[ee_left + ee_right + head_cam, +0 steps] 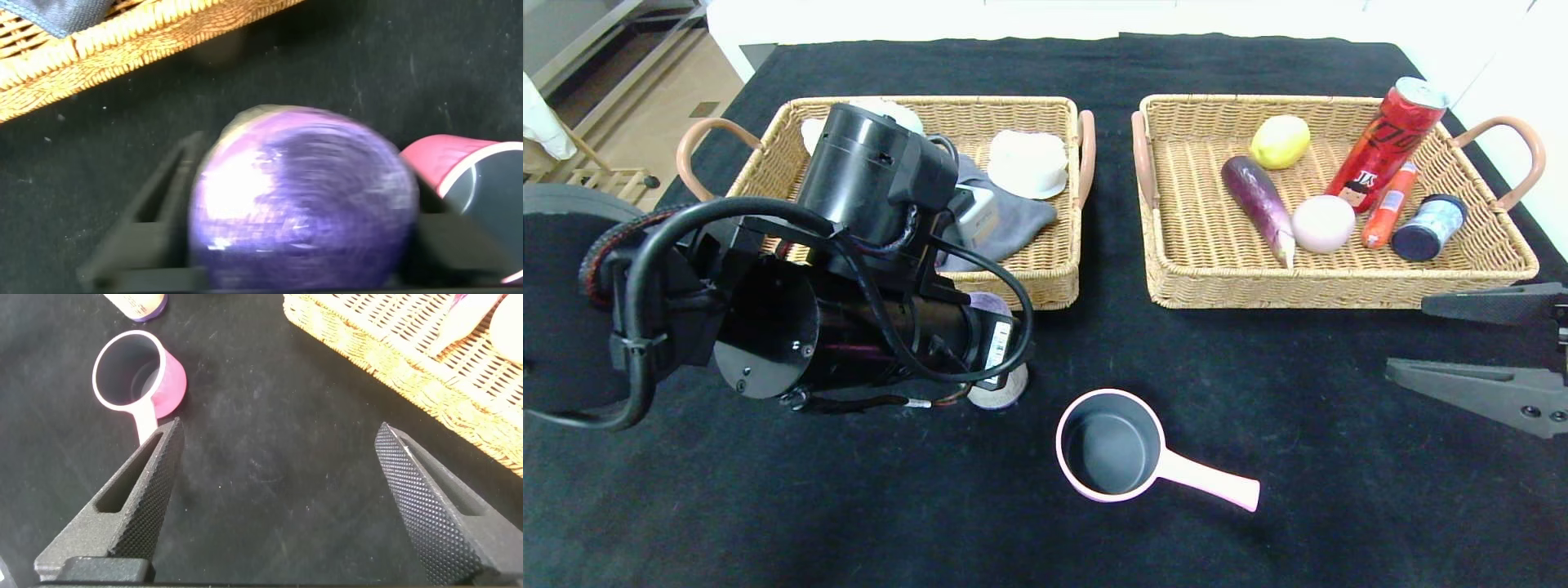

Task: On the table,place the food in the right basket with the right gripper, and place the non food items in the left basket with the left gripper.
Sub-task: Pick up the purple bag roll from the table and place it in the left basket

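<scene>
Pink saucepan [1112, 446] lies nearest on the surface [1339, 490], handle toward the robot's right. Left gripper [302, 237] straddles the lilac bag roll [304, 196], fingers [155, 204] flanking it; contact cannot be confirmed. Right gripper [278, 498] hangs wide open, empty. Beyond, left basket [1013, 286] holds cloth items; right basket [1339, 290] holds eggplant [1258, 200], peach-like ball [1323, 223], soda can [1388, 139].

Lilac bag roll w/ white paper label [302, 196] lies on black tabletop [866, 506], near pink long-handled saucepan [1111, 445], upright.
</scene>
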`<state>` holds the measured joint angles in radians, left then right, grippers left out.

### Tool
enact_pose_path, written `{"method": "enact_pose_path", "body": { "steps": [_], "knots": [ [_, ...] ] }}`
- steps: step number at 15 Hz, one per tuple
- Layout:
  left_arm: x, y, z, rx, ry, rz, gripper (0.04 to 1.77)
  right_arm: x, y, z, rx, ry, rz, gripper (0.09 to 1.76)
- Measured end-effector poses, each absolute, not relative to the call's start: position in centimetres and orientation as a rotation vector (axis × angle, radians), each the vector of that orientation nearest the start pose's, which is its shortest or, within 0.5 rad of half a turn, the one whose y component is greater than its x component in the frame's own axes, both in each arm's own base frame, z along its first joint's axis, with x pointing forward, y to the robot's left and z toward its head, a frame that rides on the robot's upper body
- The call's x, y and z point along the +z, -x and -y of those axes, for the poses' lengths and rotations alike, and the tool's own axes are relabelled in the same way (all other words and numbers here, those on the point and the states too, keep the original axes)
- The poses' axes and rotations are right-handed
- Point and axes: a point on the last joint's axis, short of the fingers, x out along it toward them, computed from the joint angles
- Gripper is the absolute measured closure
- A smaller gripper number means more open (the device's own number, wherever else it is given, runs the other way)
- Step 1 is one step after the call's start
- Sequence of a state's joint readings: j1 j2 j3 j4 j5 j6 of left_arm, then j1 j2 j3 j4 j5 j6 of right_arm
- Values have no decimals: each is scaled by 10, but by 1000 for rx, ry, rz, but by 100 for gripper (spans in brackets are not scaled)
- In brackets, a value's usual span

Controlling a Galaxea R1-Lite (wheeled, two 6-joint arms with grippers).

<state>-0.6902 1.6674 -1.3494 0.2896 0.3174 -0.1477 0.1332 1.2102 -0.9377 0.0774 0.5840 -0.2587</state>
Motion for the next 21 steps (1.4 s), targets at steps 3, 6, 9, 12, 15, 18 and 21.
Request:
{"method": "enact_pose_path", "body": {
  "steps": [3,6,9,12,15,18,21],
  "knots": [
    [257,-236,188,-324,-155,-561,81,273,-172,-36,749,165,-254,14],
    [257,-235,188,-327,-155,-561,84,273,-172,-36,749,165,-254,14],
    [258,-234,187,-328,-154,-560,84,273,-172,-36,750,166,-254,14],
    [259,-233,187,-329,-153,-558,85,273,-172,-35,746,165,-254,14],
    [264,-230,185,-332,-153,-547,85,272,-172,-35,745,164,-255,14],
    [273,-223,184,-345,-149,-518,86,272,-173,-35,745,164,-256,14],
    [288,-215,180,-342,-156,-485,86,272,-174,-35,743,164,-258,14]
  ]
}}
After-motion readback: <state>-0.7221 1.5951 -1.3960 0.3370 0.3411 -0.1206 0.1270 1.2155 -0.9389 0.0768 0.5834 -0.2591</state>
